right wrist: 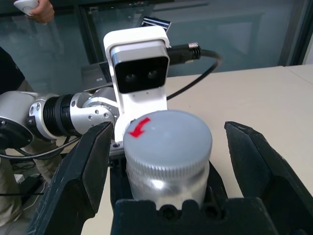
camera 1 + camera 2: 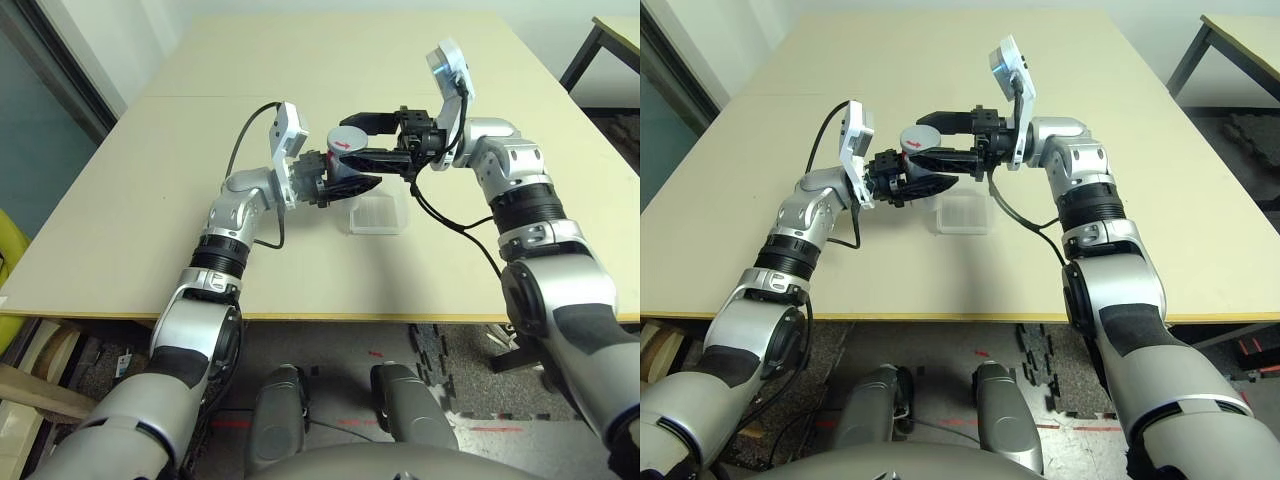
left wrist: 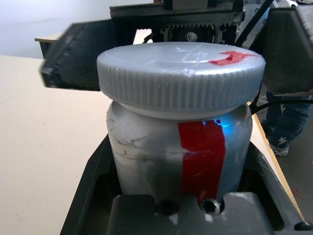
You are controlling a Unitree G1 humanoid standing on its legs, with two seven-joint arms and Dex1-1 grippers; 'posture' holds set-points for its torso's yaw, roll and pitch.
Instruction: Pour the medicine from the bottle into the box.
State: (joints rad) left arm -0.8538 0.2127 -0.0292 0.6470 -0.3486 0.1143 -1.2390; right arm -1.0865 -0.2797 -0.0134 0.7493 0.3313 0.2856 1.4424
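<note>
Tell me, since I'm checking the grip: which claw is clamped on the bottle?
The left claw: it grips the bottle body, while the right claw stands open around the cap.

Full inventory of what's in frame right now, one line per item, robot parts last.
bottle: 1, white-grey with a red stripe, upright, held above the table between the two arms
cap: 1, grey with a red arrow, still on the bottle
box: 1, clear plastic, on the table just right of and below the bottle
table: 1, beige, under everything
second table: 1, beige top with dark legs, far right
person's hand: 1, in the background of the right wrist view, holding something pale
left gripper: 1, black fingers shut on the bottle's body
right gripper: 1, black fingers open, one on each side of the cap, not touching it
</note>
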